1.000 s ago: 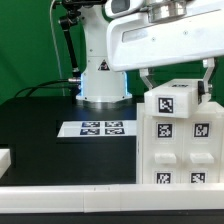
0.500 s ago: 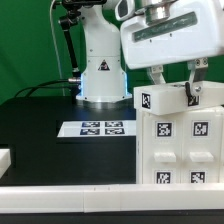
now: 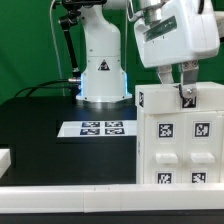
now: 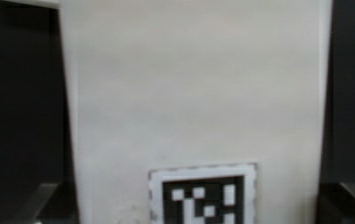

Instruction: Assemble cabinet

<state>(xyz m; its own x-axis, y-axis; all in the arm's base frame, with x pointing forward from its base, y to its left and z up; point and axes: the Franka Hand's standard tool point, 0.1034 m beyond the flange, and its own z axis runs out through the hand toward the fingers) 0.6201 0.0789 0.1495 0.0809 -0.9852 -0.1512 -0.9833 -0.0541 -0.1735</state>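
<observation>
Counted in ext. view: 1 large white boxy plastic cabinet (image 3: pixel 181 138) w/ 6 black-and-white square tags seen; 1 thin flat white marker board (image 3: pixel 97 129) w/ 4 tags; 1 black counter (image 3: pixel 50 140).

White Franka arm (image 3: pixel 100 45) with black cables, boxy white hand (image 3: pixel 180 80).

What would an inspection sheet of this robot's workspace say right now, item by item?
Surface: black table, white rail along the front.
Job's things: white cabinet with square tags, at the exterior view's right.
Clutter: marker board flat on the table; small white block at the left edge.
Grippers: gripper at the cabinet's top; closed on its top piece.
Cables: black cables beside the arm's base.
Surroundings: green backdrop.
</observation>
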